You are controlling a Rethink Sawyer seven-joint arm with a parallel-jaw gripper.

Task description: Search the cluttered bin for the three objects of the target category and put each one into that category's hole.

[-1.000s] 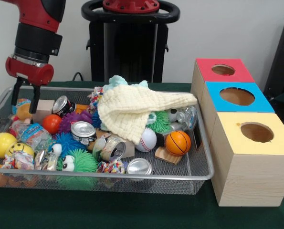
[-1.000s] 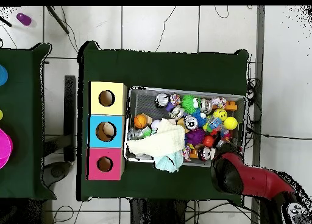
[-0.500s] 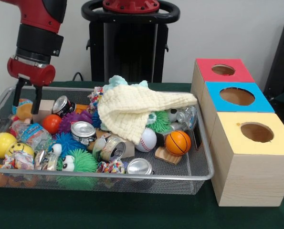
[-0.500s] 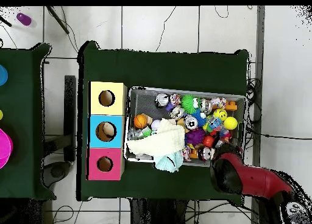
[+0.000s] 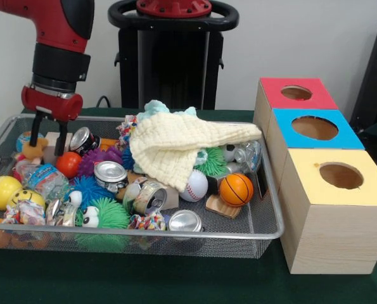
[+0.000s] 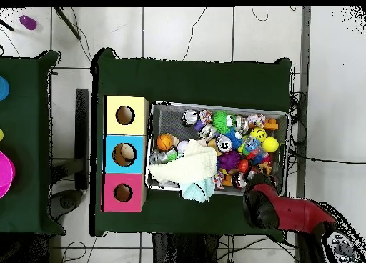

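The wire mesh bin (image 5: pixel 264 231) holds a jumble of toys, cans and balls. My gripper (image 5: pixel 47 139) hangs open over the bin's far left corner. Its fingers (image 5: pixel 60 140) straddle a wooden block (image 5: pixel 51 140) without gripping anything. Just right of it lie a tilted can (image 5: pixel 83 138) and an orange ball (image 5: pixel 68 164). More cans sit at the middle (image 5: pixel 109 172) and near the front (image 5: pixel 185 220). A basketball (image 5: pixel 236 189) and a baseball (image 5: pixel 194 185) lie toward the right. In the overhead view the arm (image 6: pixel 266 205) hides the gripper at the bin's (image 6: pixel 161 108) corner.
A cream cloth (image 5: pixel 175 142) drapes over the bin's middle and its right rim. Beside the bin stand three boxes with round holes: red (image 5: pixel 274 88), blue (image 5: pixel 289 117) and yellow (image 5: pixel 308 164). Spiky rubber toys and a yellow ball (image 5: pixel 2 191) crowd the left.
In the front view, the gripper has shifted right and a little lower, from the bin's left rim to over the wooden block. The bin's contents have not moved.
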